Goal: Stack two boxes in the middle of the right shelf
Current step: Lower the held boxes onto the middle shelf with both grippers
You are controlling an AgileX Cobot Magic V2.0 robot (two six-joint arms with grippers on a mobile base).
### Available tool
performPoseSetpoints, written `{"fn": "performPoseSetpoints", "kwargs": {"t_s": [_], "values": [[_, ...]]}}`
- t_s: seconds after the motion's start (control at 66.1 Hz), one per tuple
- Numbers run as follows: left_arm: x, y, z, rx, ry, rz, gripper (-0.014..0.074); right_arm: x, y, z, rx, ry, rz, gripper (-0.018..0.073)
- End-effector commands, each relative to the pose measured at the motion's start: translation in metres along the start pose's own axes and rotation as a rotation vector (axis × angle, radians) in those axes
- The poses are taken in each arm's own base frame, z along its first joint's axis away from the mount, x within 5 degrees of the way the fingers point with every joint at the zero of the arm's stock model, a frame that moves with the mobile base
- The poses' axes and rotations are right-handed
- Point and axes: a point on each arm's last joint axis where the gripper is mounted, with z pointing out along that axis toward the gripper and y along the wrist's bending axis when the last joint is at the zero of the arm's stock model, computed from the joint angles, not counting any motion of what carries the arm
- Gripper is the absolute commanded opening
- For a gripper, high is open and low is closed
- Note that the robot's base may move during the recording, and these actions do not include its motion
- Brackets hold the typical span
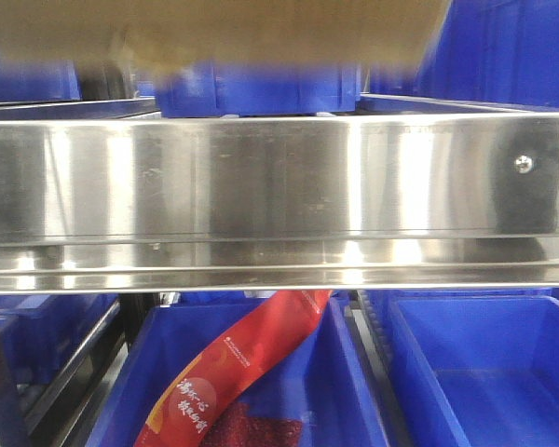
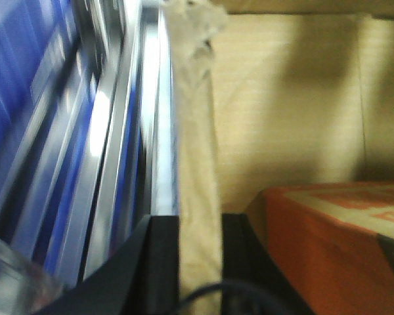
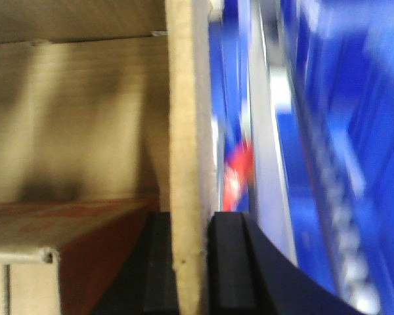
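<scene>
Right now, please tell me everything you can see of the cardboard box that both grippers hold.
The cardboard box is plain tan corrugated board, open, with an orange-red carton inside. The left gripper pinches one wall edge, which carries a crumpled tape scrap; the right gripper pinches the opposite wall. In the front view its blurred underside sits above the steel shelf rim; contact cannot be judged.

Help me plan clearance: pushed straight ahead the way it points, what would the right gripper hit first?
Nothing looks close. The right gripper is clamped on the cardboard box wall, which runs ahead of it; blue bins lie beyond, depth unclear.
</scene>
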Motion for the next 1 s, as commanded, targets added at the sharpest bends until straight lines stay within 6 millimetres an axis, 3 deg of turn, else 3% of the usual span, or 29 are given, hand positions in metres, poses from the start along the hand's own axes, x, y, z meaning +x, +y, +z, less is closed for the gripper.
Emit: {"fn": "performPoseSetpoints", "kwargs": {"t_s": [0.0,0.257,0.348,0.469,0.514,0.651,0.802,0.983], "values": [[-0.004,-0.005,0.003,0.053,-0.023,-0.008,-0.0111,-0.004,0.003,0.003,-0.015,-0.025,0.013,-0.0142],[-0.002,-0.010,0.022,0.048,0.009,0.001,-0.0109,0.002,0.008,0.030,0.021,0.006,-0.020,-0.0142],[-0.002,-0.010,0.022,0.048,0.009,0.001,-0.0048,0.001,0.008,0.032,0.017,-0.007,-0.021,-0.0123],[-0.004,-0.010,0.022,0.052,-0.005,0.000,0.0153,0.001,0.007,0.032,0.020,-0.007,-0.018,0.0090],[-0.004,-0.010,0.022,0.054,-0.012,0.000,0.0278,0.001,0.007,0.032,0.020,-0.007,-0.018,0.0215],[-0.005,-0.010,0.022,0.056,-0.018,0.000,0.0421,0.000,0.006,0.032,0.026,-0.014,-0.024,0.0403],[-0.005,-0.010,0.020,0.054,-0.024,0.001,0.0423,-0.003,0.004,0.027,0.038,-0.033,-0.033,0.0501],[-0.008,-0.006,0.002,0.061,-0.064,-0.007,0.0365,-0.010,-0.002,0.003,0.020,-0.078,-0.032,0.0466]]}}
